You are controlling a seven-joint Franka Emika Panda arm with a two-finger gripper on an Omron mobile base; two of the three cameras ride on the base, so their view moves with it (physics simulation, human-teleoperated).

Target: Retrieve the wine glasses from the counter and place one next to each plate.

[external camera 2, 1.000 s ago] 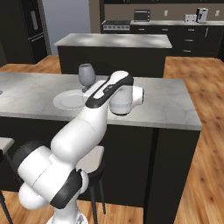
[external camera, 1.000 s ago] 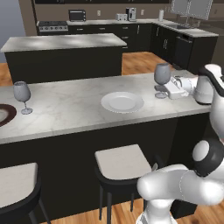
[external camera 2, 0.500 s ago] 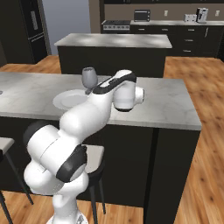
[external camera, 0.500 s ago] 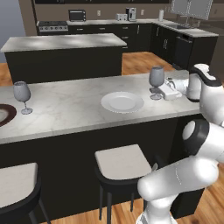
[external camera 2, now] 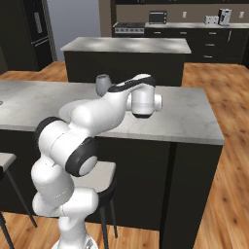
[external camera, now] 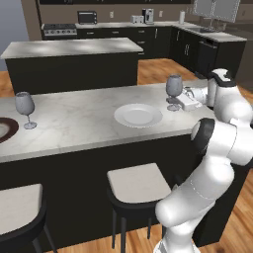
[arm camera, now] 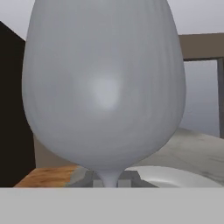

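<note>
since a second ago the held wine glass (external camera: 173, 89) has travelled leftward along the counter (external camera: 79, 123) toward the white plate (external camera: 138, 115), and the arm has folded in closer over its own base.

nearest in the left base view are two stools (external camera: 137, 187) tucked under the counter's front. on the stone top, the white plate lies about centre; the held glass stands upright just at its 2 o'clock, foot at or just above the surface; i cannot tell if it touches. the gripper (external camera: 182, 102) is closed on the glass's stem, reaching in from the right. in the hand view the glass bowl (arm camera: 105, 83) looms close, stem dropping between the finger tips, with the plate rim (arm camera: 175, 177) behind it.

at the far left of the counter a second wine glass (external camera: 25, 108) stands just at 2 o'clock of the brown-rimmed plate (external camera: 6, 129), which is cut by the frame edge.

beyond, a dark island (external camera: 74, 62), then back cabinets with a microwave (external camera: 87, 17). no writing or brand is legible anywhere.
</note>
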